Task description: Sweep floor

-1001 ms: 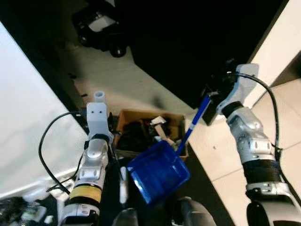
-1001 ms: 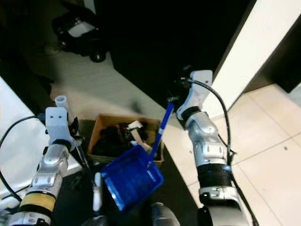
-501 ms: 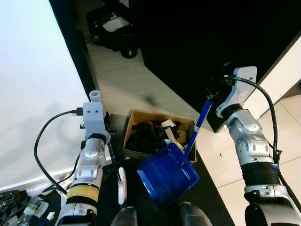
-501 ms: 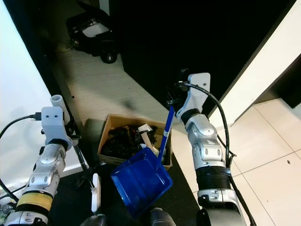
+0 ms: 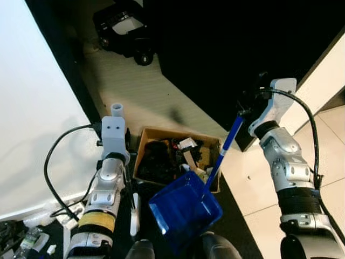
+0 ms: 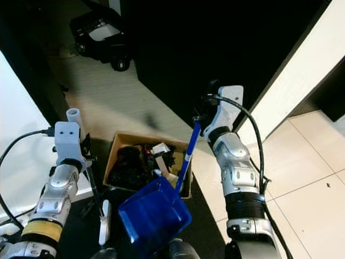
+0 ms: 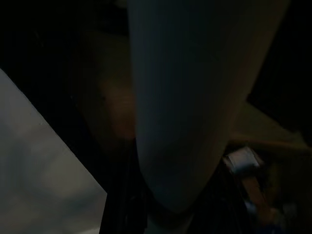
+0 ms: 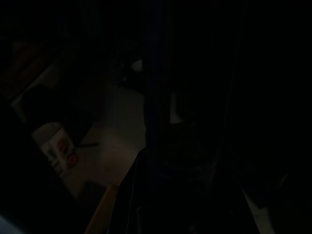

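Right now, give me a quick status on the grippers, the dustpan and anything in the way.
Right gripper holds dustpan by its handle top. Pan hangs tilted beside the cardboard box of debris. Left gripper's state unclear. Box sits directly ahead, on the floor.

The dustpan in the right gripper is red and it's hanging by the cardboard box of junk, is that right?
Not quite: the dustpan is blue, not red, as the left eye view shows. The right gripper does hold it by its handle beside the cardboard box of junk.
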Tool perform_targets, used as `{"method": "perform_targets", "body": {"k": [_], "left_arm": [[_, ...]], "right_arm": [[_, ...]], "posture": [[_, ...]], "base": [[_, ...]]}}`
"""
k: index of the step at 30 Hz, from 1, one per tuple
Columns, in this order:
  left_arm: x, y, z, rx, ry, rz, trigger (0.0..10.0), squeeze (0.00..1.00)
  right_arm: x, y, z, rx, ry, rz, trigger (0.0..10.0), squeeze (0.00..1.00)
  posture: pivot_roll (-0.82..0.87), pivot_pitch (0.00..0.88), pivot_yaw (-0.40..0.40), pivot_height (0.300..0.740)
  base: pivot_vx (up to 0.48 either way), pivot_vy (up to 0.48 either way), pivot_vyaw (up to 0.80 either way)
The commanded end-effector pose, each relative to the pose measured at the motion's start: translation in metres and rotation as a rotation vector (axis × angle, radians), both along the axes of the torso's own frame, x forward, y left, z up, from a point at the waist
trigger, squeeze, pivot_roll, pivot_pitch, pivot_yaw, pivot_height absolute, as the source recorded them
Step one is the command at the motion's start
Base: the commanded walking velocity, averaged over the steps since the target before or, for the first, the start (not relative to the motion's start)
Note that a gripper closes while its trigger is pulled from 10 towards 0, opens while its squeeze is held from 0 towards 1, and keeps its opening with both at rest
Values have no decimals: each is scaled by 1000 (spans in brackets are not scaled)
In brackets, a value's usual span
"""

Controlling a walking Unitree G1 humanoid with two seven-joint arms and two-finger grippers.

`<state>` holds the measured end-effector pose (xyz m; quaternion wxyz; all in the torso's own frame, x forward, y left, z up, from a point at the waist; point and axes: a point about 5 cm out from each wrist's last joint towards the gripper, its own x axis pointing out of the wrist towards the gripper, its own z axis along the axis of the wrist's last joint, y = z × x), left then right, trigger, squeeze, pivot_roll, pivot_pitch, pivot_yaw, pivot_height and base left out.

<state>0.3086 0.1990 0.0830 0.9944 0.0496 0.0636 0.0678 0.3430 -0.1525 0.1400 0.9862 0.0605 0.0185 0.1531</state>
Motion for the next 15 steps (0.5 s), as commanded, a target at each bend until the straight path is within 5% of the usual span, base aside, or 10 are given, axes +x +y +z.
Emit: {"method": "perform_targets", "body": {"k": [1, 13, 15], "left_arm": [[-2, -2, -7, -17, 36, 5, 10000, 0], [-3, 0, -9, -31, 51, 19, 10000, 0], [-3, 0, -9, -36, 52, 19, 10000, 0]], "right_arm": [[-14, -2, -46, 0, 217, 2, 10000, 0], [-13, -2, -45, 0, 220, 6, 10000, 0], [-13, -2, -45, 0, 221, 6, 10000, 0]], "posture": [[-4, 121, -27, 740], [-3, 127, -30, 740], [-3, 127, -29, 740]], "base": [[0, 0, 0], [0, 0, 0], [0, 424, 0]]}}
